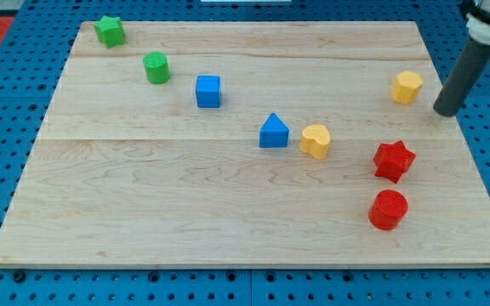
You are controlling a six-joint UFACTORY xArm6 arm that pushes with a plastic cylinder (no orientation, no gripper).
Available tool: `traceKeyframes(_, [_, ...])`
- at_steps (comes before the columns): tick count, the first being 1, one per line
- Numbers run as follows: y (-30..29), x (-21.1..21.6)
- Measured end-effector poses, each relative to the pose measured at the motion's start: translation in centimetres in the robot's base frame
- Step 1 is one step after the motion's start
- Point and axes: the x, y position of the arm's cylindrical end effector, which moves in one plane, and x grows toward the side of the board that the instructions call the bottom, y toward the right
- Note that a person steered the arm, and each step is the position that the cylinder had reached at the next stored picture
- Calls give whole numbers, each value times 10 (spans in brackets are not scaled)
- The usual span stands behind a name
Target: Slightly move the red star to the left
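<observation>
Camera view: red star (394, 161), glossy, blunt points, lies flat on the wooden tabletop (185, 204) near the view's right edge. My tip (446, 110) sits up and to the view's right of the star, apart from it, just right of the yellow hexagon (407, 87). No pincer on this rod, so no open or closed state to log. Red cylinder (388, 210) just below the star. Yellow heart (316, 140) and blue triangle (273, 131) lie to the star's left. 1 blue cube (208, 91), 1 green cylinder (156, 67), 1 green star (109, 31) trail toward the view's top left.
</observation>
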Motion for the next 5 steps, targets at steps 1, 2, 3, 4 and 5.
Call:
traceKeyframes(1, [-25, -47])
traceKeyframes(2, [-51, -25])
traceKeyframes(3, [-48, 1])
traceKeyframes(4, [-43, 16])
traceKeyframes(5, [8, 56])
